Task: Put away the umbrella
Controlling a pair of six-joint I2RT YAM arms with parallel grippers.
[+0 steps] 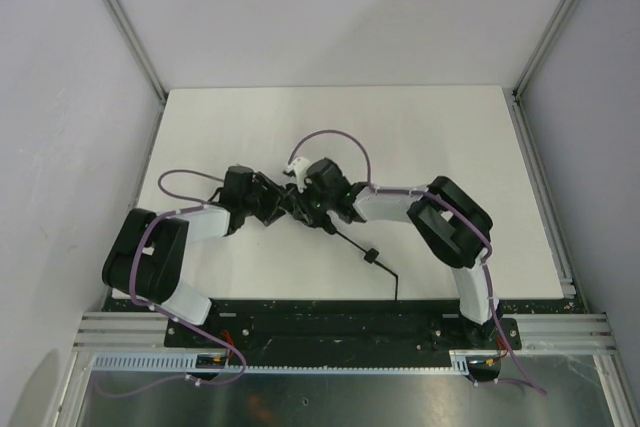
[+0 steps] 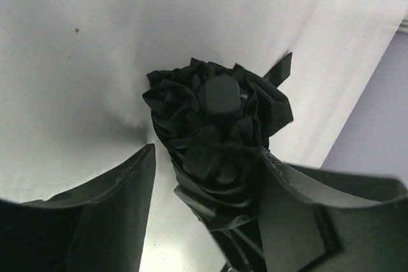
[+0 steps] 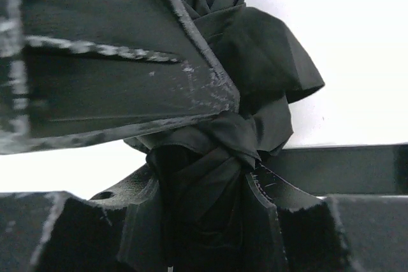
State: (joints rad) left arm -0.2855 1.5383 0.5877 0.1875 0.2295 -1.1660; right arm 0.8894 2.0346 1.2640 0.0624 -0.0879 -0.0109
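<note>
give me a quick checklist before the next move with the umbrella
1. hold: right gripper is shut on the umbrella, fabric filling its jaws: ok
2. release: left gripper is open, one finger clear of the fabric, the other touching it: not ok
3. umbrella fastened shut: cannot tell
4. cord trails loose on the table, apart from both arms: ok
5. room between the grippers: they crowd together mid-table: not ok
</note>
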